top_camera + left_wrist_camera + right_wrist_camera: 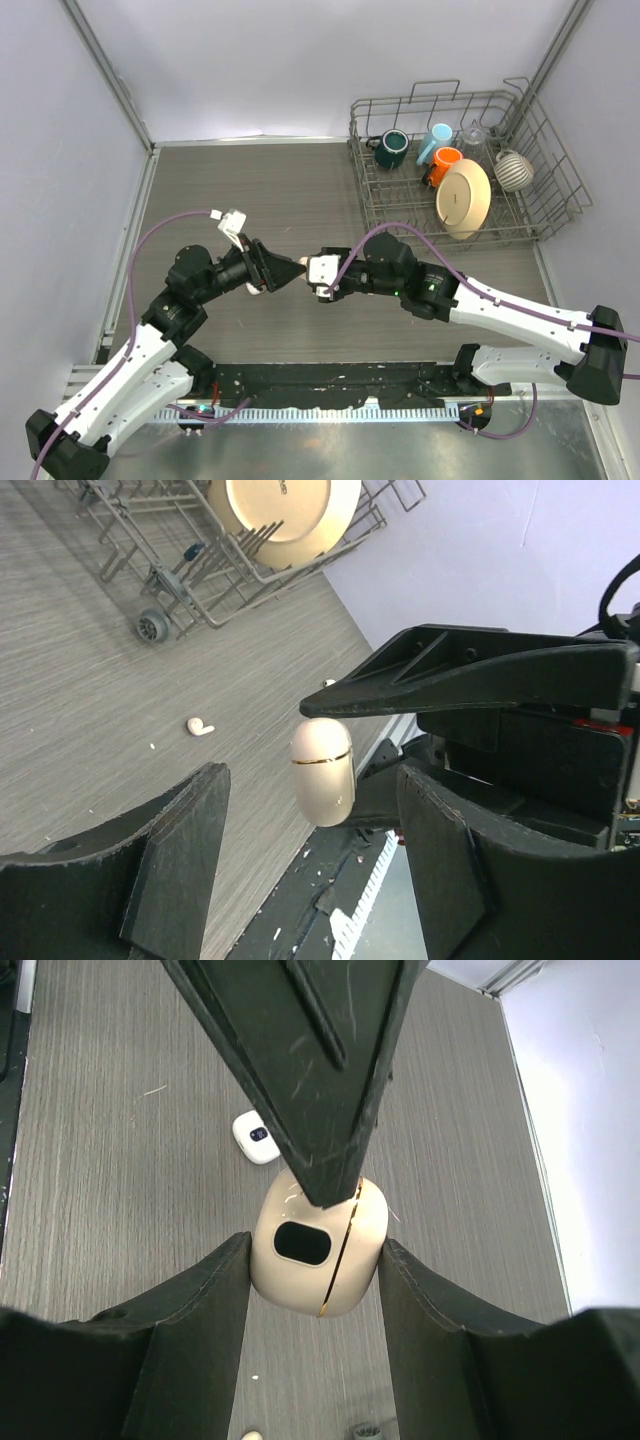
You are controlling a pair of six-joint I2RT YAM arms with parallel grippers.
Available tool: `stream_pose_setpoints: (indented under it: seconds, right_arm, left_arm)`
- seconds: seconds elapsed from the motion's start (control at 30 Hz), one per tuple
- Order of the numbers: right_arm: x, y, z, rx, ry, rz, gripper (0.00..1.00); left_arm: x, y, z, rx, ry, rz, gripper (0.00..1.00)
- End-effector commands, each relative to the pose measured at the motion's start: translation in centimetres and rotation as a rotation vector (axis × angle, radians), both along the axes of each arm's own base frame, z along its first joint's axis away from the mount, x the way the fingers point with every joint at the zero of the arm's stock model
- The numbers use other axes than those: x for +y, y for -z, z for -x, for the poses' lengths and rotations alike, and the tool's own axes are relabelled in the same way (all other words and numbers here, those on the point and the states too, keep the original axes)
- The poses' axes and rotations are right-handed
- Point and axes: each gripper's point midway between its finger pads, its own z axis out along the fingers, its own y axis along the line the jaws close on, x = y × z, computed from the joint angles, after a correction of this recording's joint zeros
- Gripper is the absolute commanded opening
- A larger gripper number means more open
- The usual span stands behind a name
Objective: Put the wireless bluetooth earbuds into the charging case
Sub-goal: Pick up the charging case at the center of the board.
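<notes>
My right gripper [315,1245] is shut on a cream charging case [318,1245] with a gold seam and holds it closed above the table; the case also shows in the left wrist view [322,770]. My left gripper [315,780] is open, its fingers [180,860] wide apart on either side of the case. Neither left finger [320,1080] touches the case. In the top view both grippers meet at mid-table, left [296,268] and right [318,272]. One white earbud [200,726] lies on the table. The other earbuds are not clearly visible.
A second small white case [257,1137] lies on the table beyond the held one. A wire dish rack [450,170] with mugs and a cream plate [465,198] stands at the back right. A black strip [330,385] runs along the near edge.
</notes>
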Motion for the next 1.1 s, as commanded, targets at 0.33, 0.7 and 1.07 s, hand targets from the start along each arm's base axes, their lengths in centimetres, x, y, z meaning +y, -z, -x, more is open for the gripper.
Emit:
stream_pose_setpoints:
  seconds: [0.33, 0.7, 1.07]
  right_arm:
    - [0.5, -3.1, 0.3, -0.054, -0.013, -0.087, 0.01]
    - [0.2, -4.7, -1.0, 0.019, 0.124, -0.208, 0.56]
    - [-2.4, -12.0, -2.3, 0.7, 0.562, -0.723, 0.83]
  left_arm:
    - [-2.5, 0.1, 0.4, -0.024, 0.102, 0.02, 0.49]
    - [-1.7, 0.5, 0.3, -0.098, 0.063, -0.016, 0.0]
    - [4.6, -5.6, -0.4, -0.59, -0.251, -0.025, 0.0]
